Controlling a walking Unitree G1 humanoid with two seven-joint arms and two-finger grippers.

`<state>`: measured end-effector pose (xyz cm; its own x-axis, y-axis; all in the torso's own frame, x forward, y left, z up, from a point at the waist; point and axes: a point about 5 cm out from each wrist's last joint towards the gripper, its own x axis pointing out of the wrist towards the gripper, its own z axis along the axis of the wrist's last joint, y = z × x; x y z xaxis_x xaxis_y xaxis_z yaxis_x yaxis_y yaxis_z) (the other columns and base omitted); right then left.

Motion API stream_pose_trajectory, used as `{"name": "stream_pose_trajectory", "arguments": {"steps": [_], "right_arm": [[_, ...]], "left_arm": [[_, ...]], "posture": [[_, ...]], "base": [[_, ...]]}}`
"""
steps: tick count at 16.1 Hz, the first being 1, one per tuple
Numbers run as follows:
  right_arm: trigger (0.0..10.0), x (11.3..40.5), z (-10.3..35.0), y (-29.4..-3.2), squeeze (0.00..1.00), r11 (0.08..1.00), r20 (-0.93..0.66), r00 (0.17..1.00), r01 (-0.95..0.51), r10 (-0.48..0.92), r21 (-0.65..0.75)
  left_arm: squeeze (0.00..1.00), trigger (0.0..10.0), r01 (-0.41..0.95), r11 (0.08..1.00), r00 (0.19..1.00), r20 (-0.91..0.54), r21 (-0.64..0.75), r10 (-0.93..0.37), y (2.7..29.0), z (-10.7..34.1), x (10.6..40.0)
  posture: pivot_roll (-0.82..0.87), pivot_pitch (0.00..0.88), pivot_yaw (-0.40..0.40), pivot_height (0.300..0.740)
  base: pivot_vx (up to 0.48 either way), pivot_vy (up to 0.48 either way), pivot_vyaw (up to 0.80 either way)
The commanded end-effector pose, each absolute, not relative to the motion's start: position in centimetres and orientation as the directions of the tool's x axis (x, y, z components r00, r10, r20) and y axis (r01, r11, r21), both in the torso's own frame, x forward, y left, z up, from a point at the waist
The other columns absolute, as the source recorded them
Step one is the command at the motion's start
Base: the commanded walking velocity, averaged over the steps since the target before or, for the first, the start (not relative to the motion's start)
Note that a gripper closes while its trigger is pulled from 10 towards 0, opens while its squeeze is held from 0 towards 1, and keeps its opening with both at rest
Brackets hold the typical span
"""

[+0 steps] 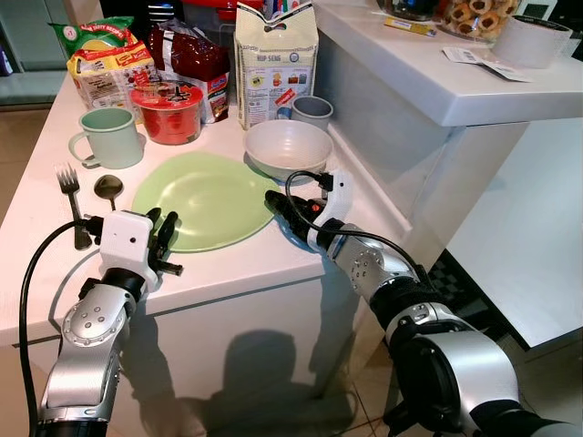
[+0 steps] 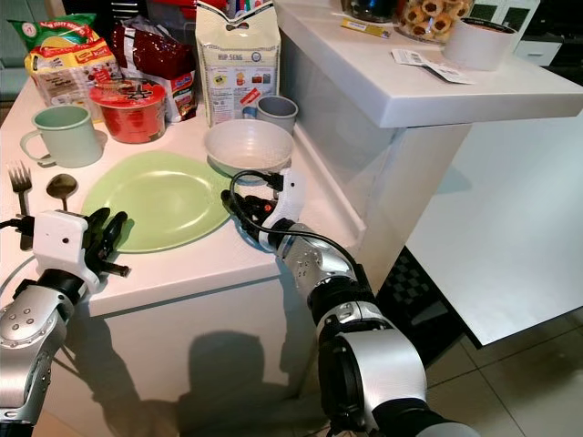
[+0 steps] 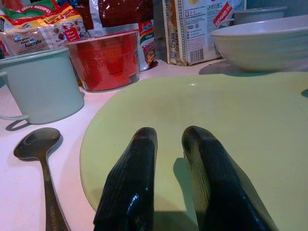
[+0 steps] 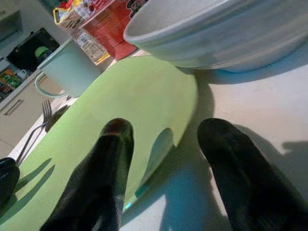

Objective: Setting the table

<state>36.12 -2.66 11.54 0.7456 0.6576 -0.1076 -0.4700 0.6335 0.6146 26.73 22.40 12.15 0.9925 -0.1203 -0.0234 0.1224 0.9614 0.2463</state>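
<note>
Left gripper [image 1: 165, 238] at the near-left rim of a round pale green plate [image 1: 211, 198], two black fingers [image 3: 130, 185] close together with a slim gap, tips hovering over the plate's surface and clamped on nothing. Right gripper [image 1: 283, 211] at the plate's near-right edge, fingers [image 4: 98, 178] spread apart, one above the plate rim, the other above the white counter [image 1: 241, 264]; empty as well. Plate flat on the counter, nothing on it. Just beyond its far-right rim, a shallow white ceramic bowl [image 1: 288, 147], upright and empty, possibly touching the plate. Left of the plate, a metal spoon [image 1: 108, 189] and a metal fork [image 1: 71, 194] side by side, long axes running away from the robot, spoon bowl and fork tines at the far end. Farther back, a mint green mug [image 1: 110, 137] with handle to the left, a red lidded tub [image 1: 171, 111], a small grey cup [image 1: 312, 110], a tall beige paper bag [image 1: 275, 60], and food packets [image 1: 109, 62]; contents impossible to tell.
</note>
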Motion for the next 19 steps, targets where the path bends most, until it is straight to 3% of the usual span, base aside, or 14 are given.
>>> {"name": "stream_pose_trajectory", "arguments": {"steps": [1, 12, 19], "right_arm": [[0.0, 34.1, 12.7, 3.8, 0.00, 0.510, -0.071, 0.627, -0.557, 0.776, 0.656], [0.0, 34.3, 12.8, 3.3, 0.00, 0.481, -0.032, 0.628, -0.561, 0.778, 0.674], [0.0, 35.4, 16.3, 2.9, 0.00, 0.430, 0.121, 0.619, -0.659, 0.776, 0.617]], "left_arm": [[0.00, 10.0, 0.160, 0.975, 0.934, -0.343, 0.156, -0.099, 22.2, 5.5, 24.2], [0.00, 10.0, 0.162, 0.975, 0.936, -0.337, 0.151, -0.103, 22.0, 5.8, 24.5], [0.00, 10.0, 0.167, 0.975, 0.935, -0.338, 0.148, -0.108, 21.9, 5.7, 24.8]], "posture": [[0.25, 0.000, -0.147, 0.740], [0.24, 0.000, -0.146, 0.740], [0.23, 0.000, -0.135, 0.740]], "base": [[0.000, 0.000, 0.00], [0.000, 0.000, 0.00], [0.000, 0.000, 0.00]]}}
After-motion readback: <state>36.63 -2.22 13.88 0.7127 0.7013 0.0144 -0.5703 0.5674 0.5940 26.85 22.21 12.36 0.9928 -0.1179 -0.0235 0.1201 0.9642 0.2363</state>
